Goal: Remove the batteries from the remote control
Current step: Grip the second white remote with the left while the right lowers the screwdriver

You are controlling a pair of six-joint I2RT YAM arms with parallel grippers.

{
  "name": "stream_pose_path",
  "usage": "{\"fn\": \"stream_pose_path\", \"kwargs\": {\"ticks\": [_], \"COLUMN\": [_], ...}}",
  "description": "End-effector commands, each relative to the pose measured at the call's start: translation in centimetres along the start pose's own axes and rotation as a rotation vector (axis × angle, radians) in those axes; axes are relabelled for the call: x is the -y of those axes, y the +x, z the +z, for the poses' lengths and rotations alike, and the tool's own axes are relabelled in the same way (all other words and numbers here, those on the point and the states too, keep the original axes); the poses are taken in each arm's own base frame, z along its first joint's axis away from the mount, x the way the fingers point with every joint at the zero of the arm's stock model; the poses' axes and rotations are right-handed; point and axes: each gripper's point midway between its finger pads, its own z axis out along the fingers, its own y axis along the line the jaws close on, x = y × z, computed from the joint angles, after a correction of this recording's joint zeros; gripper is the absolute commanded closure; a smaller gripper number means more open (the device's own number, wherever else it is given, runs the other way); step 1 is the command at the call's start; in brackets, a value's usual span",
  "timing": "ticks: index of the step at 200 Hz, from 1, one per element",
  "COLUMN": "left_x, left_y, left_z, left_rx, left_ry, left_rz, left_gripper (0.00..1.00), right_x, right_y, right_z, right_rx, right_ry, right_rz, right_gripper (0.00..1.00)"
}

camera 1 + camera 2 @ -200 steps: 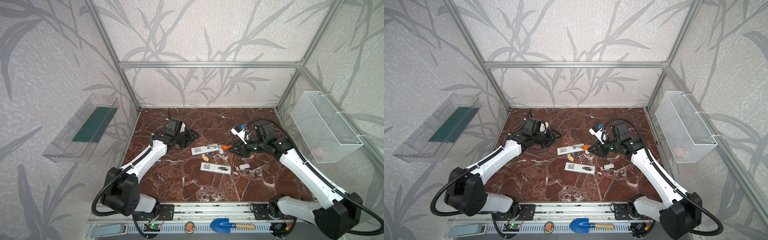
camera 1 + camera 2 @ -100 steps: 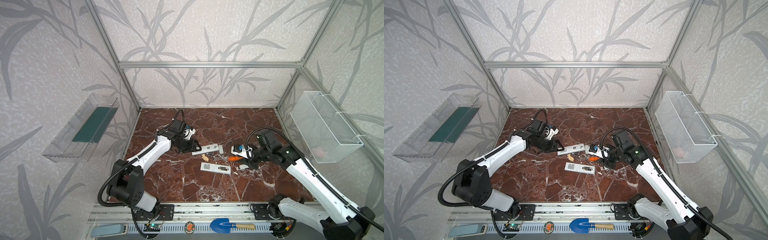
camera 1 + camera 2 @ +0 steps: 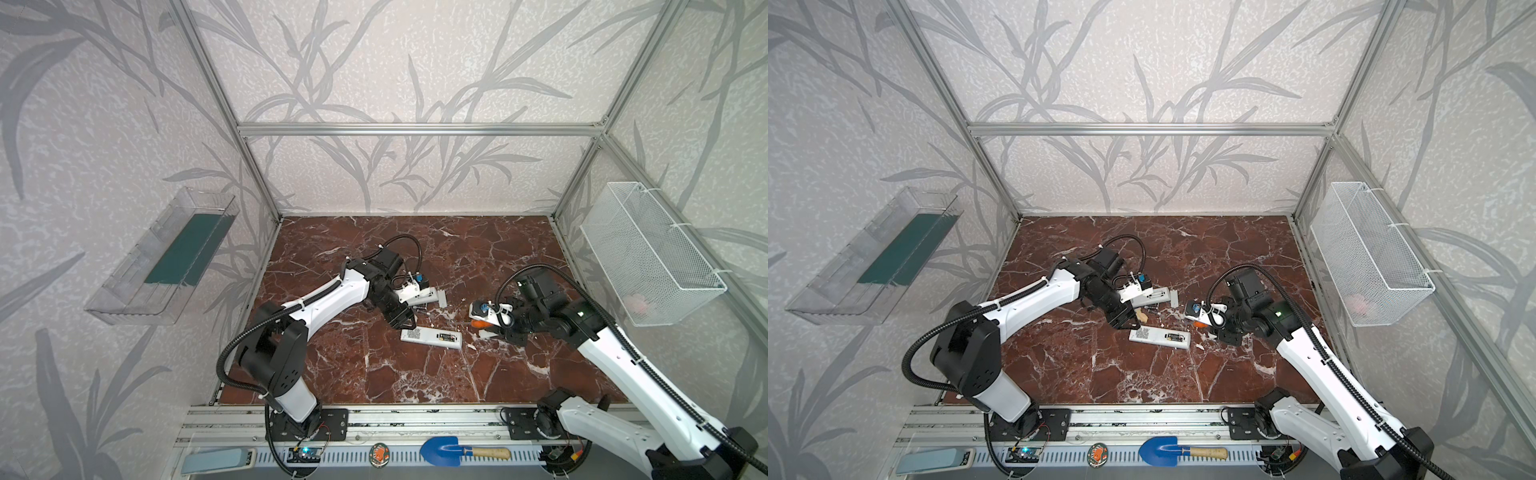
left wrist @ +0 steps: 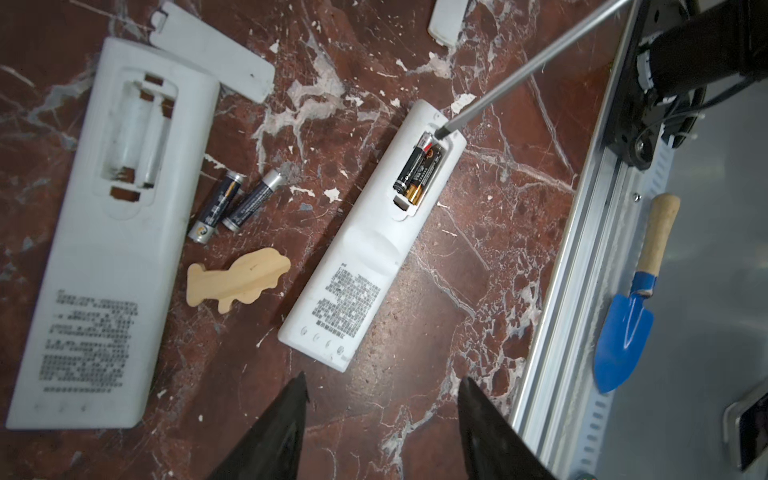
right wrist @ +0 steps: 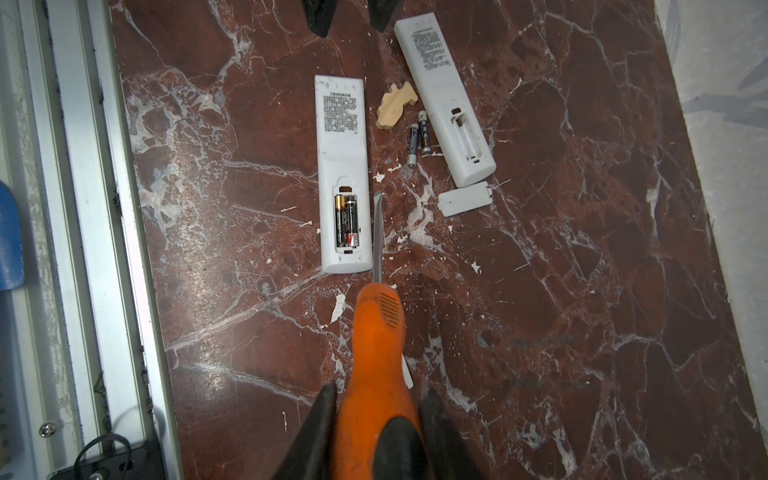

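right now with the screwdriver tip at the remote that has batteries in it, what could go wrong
1. The left gripper is open and not gripping the loaded remote. Prying with the screwdriver held in the right gripper may just shove or flip the remote.
2. The batteries could pop out and roll across the smooth table toward the front rail close by.

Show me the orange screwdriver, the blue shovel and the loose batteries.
orange screwdriver (image 5: 377, 338): right wrist view, on its handle.
blue shovel (image 4: 621, 336): left wrist view, on its blade.
loose batteries (image 4: 218, 205): left wrist view, on one cell's body.
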Motion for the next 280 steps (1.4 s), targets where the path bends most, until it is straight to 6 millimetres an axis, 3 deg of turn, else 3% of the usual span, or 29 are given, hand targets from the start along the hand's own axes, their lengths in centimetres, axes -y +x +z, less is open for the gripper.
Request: {"fn": "stream_pose_path", "kwargs": {"ticks": [1,56,97,142,229,280], "left_x": [0.0,-1.1,-2.3,-2.2,-2.6,-3.2], "left_y": [0.7,2.7,2.6,3.0,4.3,4.7], "left_z": [1.1,4.1,5.1,6.1,7.6,8.1], "left_rx": [-0.017,-0.125,-0.130,-0.184,-0.296,-0.326], "left_ry": [-0.013,-0.042,-0.108,-0.112,-0.128,-0.174], "left_rz": [0.184,0.272,0.302,0.358,0.387,0.370], "left_gripper": [0.39,0.32,0.25,0.23,0.23,0.35], "right_x": [-0.6,-0.7,-0.6,-0.7,-0.6,-1.2], "right_y": [1.2,1.2,1.2,1.4,1.4,1.8], "right_z": [-0.1,0.4,0.5,0.7,0.7,1.0], "right_rx": [-0.045,-0.049,-0.053,-0.068,-0.072,-0.083], "right_ry": [-0.001,-0.020,-0.026,-0.035,-0.033,-0.063], "right_rz": [-0.011,0.008,0.024,0.039,0.050,0.037], "right_gripper": [1.00,1.00,1.00,1.00,1.00,1.00]}}
